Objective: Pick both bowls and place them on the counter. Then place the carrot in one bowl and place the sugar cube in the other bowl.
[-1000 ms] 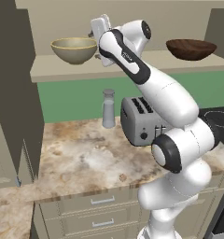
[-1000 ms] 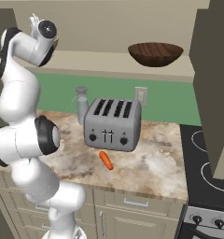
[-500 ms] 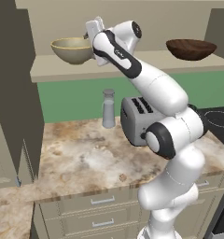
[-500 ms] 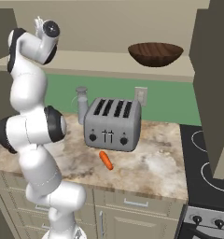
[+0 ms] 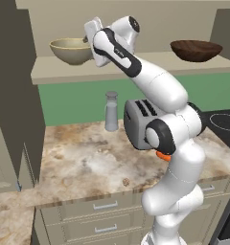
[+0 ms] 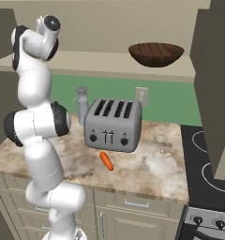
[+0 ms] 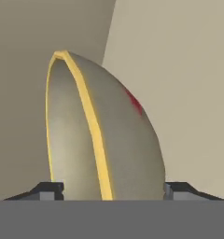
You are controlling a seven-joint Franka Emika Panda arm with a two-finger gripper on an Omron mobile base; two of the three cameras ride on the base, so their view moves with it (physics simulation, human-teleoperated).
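On the wall shelf [image 5: 150, 67] the stretch between the beige bowl [image 5: 70, 50] near its left end and the dark wooden bowl [image 5: 196, 50] near its right end lies bare, though the arm's raised wrist crosses it just beside the beige bowl. On the counter [image 5: 83, 165] the toaster [image 6: 113, 124] and the shaker [image 5: 111, 111] stand along the back edge and block approach from the wall side. The front left of the counter lies open except for the sugar cube [image 5: 126, 182] near the front edge, and the carrot [image 6: 106, 161] lies just in front of the toaster
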